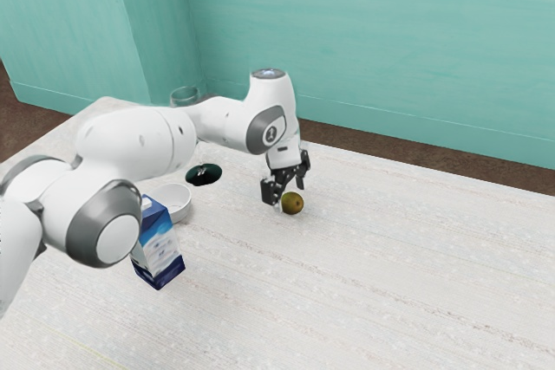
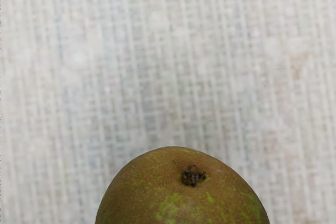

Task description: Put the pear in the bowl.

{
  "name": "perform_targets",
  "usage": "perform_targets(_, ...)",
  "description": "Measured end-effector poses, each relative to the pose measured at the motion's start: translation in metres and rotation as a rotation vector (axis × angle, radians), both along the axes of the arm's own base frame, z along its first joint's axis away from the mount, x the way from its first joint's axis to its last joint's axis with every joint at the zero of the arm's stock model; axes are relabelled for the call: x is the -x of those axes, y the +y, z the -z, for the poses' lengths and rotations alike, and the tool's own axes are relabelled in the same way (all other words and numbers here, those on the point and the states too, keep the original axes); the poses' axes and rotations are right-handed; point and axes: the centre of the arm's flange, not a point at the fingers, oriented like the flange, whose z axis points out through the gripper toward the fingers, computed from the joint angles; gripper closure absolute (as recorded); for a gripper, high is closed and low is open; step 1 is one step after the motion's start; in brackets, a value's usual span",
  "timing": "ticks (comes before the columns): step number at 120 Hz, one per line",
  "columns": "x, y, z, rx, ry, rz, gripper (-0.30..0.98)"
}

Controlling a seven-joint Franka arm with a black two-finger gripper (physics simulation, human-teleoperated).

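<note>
Exterior view: a robot hand [image 1: 290,196] reaches down over a brownish-green pear [image 1: 292,204], its two fingers spread open. The pear rests on a pale tabletop [image 1: 373,257], just under the fingertips, outside the white bowl [image 1: 181,211], which sits nearer the arm's base.

Judging by its kind, the pear should be fairly light and firm, with thin skin that could bruise under a hard squeeze. Its rounded sides may slip or roll if pinched high, so the best hold is probably low, around the widest part, with a finger on either side and moderate pressure. The wrist view shows a dark, dry tuft set into one end; that is no place to grip.

No sticker or writing is visible on the pear. A blue-and-white carton [image 1: 158,250] beside the bowl carries printing too small to read.
</note>
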Motion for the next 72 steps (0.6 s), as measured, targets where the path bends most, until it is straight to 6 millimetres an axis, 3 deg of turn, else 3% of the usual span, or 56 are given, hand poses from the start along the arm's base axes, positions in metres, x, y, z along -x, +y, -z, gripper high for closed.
perform_targets(16,-0.003,0.003,0.008,0.018,-0.019,-0.004,0.02)
perform_targets(62,-0.002,0.016,0.014,0.055,-0.026,-0.029,0.38)
perform_targets(72,0.003,0.020,0.004,0.063,-0.021,-0.037,0.42)
